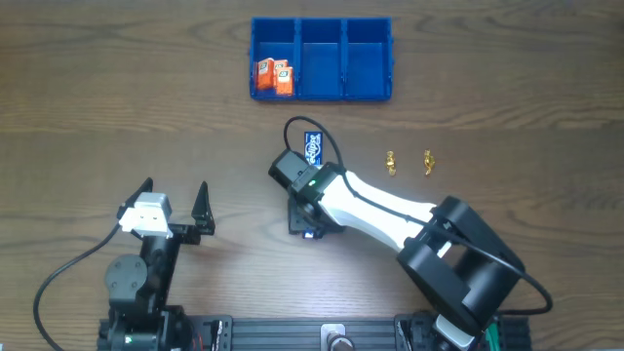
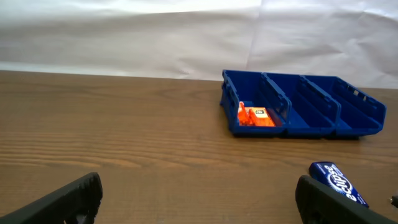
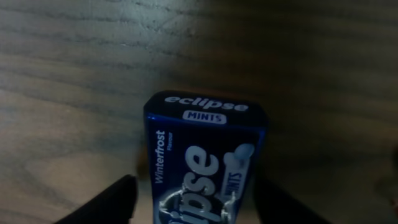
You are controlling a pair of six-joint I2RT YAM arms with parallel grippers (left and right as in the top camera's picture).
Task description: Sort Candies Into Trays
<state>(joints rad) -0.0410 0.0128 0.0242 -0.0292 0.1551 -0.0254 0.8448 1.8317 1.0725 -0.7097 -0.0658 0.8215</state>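
Right wrist view: the mint tin (image 3: 205, 155) is straddled by the open, empty fingers (image 3: 109, 205) of the right gripper (image 3: 196, 193) (a centred squeeze is advised).

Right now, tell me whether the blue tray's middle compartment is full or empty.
Empty. The top view shows the middle compartment with its bare blue floor; the orange candies lie in the left compartment alone.

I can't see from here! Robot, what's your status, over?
Left gripper open, empty. Right gripper open, astride blue mint tin. Another mint tin between tin and blue tray. Over.
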